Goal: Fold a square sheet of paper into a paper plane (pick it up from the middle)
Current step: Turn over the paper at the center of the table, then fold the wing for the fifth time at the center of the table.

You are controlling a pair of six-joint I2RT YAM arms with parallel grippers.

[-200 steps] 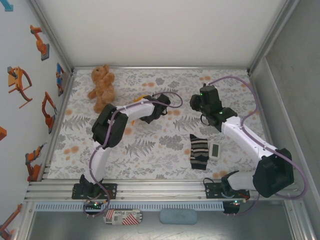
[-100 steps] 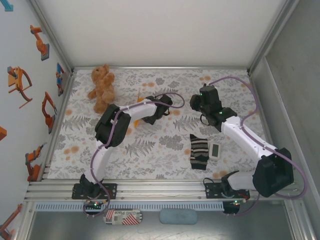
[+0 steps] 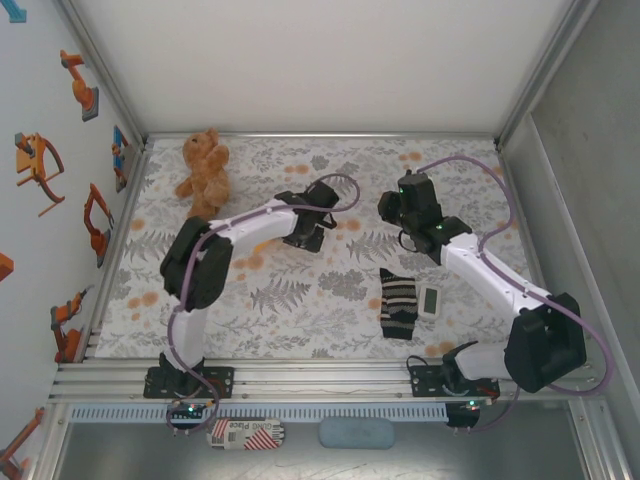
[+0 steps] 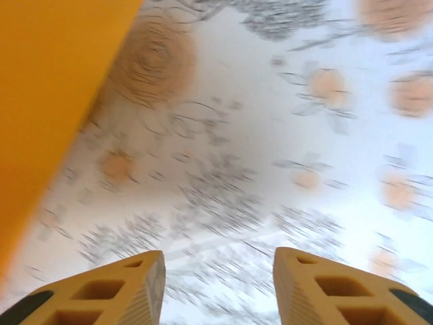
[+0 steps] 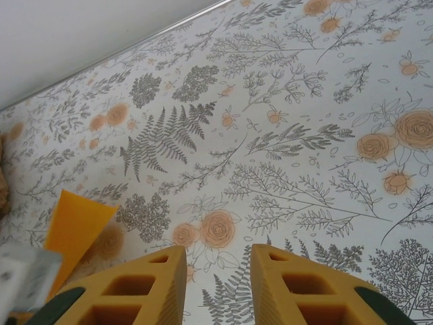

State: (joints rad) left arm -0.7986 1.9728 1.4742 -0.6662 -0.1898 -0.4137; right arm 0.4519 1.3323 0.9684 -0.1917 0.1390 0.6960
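**Near edge.** My left arm rises to an elbow nearer than the teddy bear, then reaches out to the bear's right across the floral worktop. My right arm bends at an elbow far to the bear's right and stretches back toward the bear's side. A striped sock lies nearer than the bear and well to its right. A small white device lies further right again.

**Middle.** The left hand hangs tilted over the worktop right of the bear. It is released, with fingers parted and only patterned cloth between them. The right hand, further right of the bear, slants high above the worktop and points toward it. Its fingers stand apart on nothing.

**Far.** The paper plane lies on the worktop near the bear, on its right, clear of both hands' fingers. I see only part of it. A blurred grey block covers its narrow end in the right wrist view. The left wrist view is smeared and crops the paper at the frame edge. From above, the left hand's dark body masks it.
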